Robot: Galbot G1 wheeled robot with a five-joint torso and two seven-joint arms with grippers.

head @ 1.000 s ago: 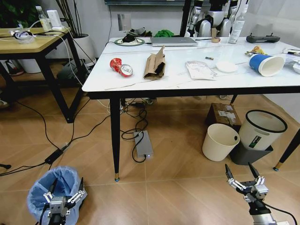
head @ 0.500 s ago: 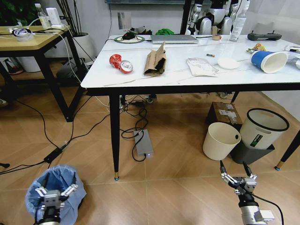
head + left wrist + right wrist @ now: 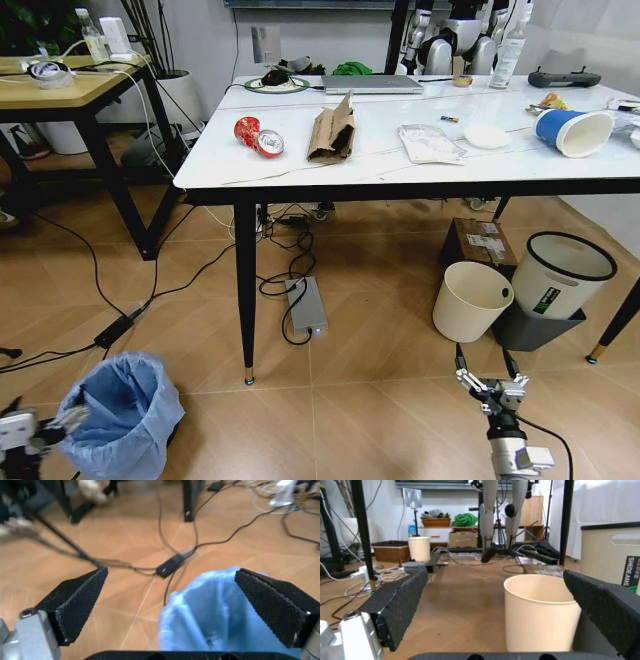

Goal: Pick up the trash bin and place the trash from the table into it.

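One trash bin (image 3: pixel 122 413) stands on the floor beside the left gripper (image 3: pixel 172 603), fingers wide. The right gripper (image 3: pixel 485 380) is spread too. On the counter (image 3: pixel 300 165): one red can (image 3: pixel 258 137), one cardboard scrap (image 3: pixel 333 131), one blue cup (image 3: pixel 572 131).

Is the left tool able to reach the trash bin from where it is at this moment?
Probably yes. The left tool is open beside the trash bin on the floor, with nothing between them.

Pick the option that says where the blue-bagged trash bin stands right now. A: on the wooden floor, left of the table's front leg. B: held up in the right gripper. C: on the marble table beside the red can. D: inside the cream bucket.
A: the trash bin sits on the floor to the left of the table leg, with the open left gripper low beside it and the open right gripper far off near the cream bucket.
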